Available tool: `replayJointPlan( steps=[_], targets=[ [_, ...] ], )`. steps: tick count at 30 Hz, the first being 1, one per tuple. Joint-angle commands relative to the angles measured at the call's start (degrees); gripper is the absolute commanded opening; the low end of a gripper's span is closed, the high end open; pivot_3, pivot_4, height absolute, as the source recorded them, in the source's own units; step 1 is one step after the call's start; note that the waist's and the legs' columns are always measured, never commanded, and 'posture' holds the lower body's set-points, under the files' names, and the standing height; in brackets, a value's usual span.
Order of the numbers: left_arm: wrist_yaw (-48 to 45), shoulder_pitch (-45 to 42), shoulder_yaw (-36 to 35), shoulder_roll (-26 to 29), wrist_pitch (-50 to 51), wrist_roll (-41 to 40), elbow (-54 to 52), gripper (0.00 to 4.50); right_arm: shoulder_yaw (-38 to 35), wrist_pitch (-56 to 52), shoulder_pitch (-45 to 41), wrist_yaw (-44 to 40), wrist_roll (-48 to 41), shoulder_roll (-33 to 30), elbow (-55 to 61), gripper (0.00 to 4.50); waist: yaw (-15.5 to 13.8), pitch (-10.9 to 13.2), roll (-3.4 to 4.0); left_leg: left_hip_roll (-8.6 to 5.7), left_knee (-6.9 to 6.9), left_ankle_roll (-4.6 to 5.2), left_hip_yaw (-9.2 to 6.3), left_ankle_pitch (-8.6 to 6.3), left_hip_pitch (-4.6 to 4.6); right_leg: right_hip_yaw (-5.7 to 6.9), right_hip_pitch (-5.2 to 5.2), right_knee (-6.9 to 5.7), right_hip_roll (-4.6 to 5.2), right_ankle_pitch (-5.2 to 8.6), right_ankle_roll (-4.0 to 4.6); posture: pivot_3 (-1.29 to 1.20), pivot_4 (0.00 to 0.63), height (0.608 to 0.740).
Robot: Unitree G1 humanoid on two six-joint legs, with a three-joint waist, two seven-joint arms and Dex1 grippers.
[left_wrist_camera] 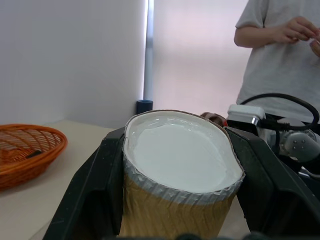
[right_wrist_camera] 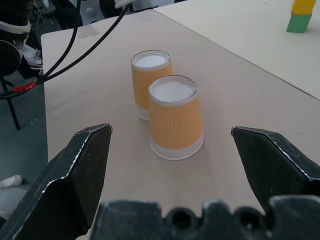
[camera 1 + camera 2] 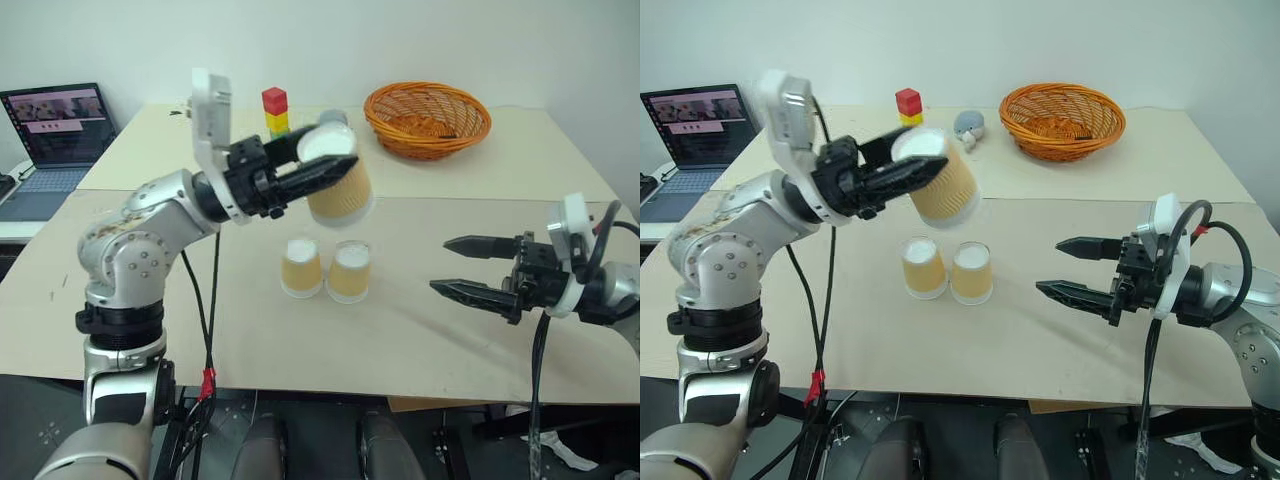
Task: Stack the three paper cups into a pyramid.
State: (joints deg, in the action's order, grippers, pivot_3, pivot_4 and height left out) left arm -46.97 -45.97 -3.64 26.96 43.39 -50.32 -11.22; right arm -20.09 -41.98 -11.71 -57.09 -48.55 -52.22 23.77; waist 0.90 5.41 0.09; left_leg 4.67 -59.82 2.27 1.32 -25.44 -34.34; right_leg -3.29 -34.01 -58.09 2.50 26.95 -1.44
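Observation:
Two paper cups stand upside down side by side on the table, the left cup [image 3: 301,267] touching or nearly touching the right cup [image 3: 349,271]. A third paper cup [image 3: 338,186] hangs in the air above them, tilted, with my left gripper [image 3: 335,168] shut on it near its white base [image 1: 180,157]. My right gripper [image 3: 455,266] is open off to the right of the pair, level with them, nothing between its fingers [image 2: 82,165]. The standing pair also appears in the right wrist view, the nearer cup [image 2: 175,117] in front of the farther cup [image 2: 150,80].
An orange wicker basket [image 3: 427,118] sits at the back of the table. A red-yellow-green block tower [image 3: 275,110] stands behind my left gripper. A laptop [image 3: 55,135] is on a side table at far left. A person [image 1: 280,55] stands beyond the table.

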Motion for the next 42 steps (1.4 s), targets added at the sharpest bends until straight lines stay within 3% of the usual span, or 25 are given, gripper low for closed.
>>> replayJointPlan(
  steps=[1,7,17,19,22,30,39,42],
  targets=[
    [-3.35,1.61,3.18,1.07,-4.24,5.66,1.95,2.48,-3.22,-0.5,1.14,1.3,-1.92,-0.57,3.19,4.5,-0.06,0.0,0.0,0.0,0.0,0.0,0.0,0.0,-0.03,0.0,-0.02,0.02,0.0,0.0,0.0,0.0,0.15,0.638],
    [-5.05,3.8,5.54,0.66,-7.0,10.5,3.28,2.48,-4.1,-1.02,2.32,2.67,-3.1,-0.4,4.16,4.5,-0.08,0.0,0.0,0.0,0.0,0.04,-0.03,-0.02,-0.07,-0.03,-0.05,0.03,0.02,0.0,0.0,0.0,0.15,0.638],
    [-4.24,3.27,4.52,-1.47,-6.54,11.41,5.11,2.48,-4.4,-0.95,2.69,3.23,-3.66,-0.98,3.61,4.5,-0.18,0.0,0.0,-0.02,0.01,0.07,-0.04,-0.03,-0.06,-0.03,-0.04,0.04,0.02,0.0,0.0,0.0,0.15,0.638],
    [-3.27,3.22,4.54,-2.0,-7.47,12.48,5.51,3.46,-4.51,-1.01,2.52,3.31,-3.7,-1.12,3.29,4.5,-0.18,0.0,0.0,-0.02,0.0,0.07,-0.04,-0.03,-0.06,-0.03,-0.03,0.04,0.03,0.0,0.0,0.0,0.15,0.638],
    [-1.88,2.83,3.92,-2.82,-7.96,13.07,5.53,4.45,-4.5,-1.03,2.16,3.38,-3.64,-1.31,2.72,4.5,-0.2,0.0,0.0,-0.02,0.0,0.07,-0.04,-0.03,-0.06,-0.03,-0.03,0.04,0.03,0.0,0.0,0.0,0.15,0.638],
    [2.1,1.78,-0.74,-3.04,-6.85,10.5,1.9,4.49,-4.84,-1.45,1.25,3.03,-4.31,-1.63,0.78,4.5,-0.18,0.0,0.0,-0.01,0.01,0.07,-0.06,-0.03,-0.06,-0.03,-0.03,0.03,0.03,0.0,0.0,0.0,0.15,0.638],
    [16.7,0.15,-16.56,0.06,5.77,-11.38,-7.26,4.49,-3.99,-1.72,-0.88,1.98,-3.98,-1.7,-2.01,4.5,-0.04,-0.01,0.01,0.03,0.01,0.07,-0.1,-0.03,-0.04,-0.05,-0.03,0.01,0.04,0.0,0.0,0.0,0.15,0.638],
    [24.89,4.71,-19.54,0.67,6.35,-10.25,-8.79,4.49,-2.57,-1.33,-1.76,1.59,-3.39,-1.19,-2.83,4.5,-0.09,-0.03,0.04,0.04,0.01,0.06,-0.11,-0.03,0.02,-0.07,0.0,-0.03,0.05,-0.01,-0.01,0.0,0.15,0.638]
  ],
)
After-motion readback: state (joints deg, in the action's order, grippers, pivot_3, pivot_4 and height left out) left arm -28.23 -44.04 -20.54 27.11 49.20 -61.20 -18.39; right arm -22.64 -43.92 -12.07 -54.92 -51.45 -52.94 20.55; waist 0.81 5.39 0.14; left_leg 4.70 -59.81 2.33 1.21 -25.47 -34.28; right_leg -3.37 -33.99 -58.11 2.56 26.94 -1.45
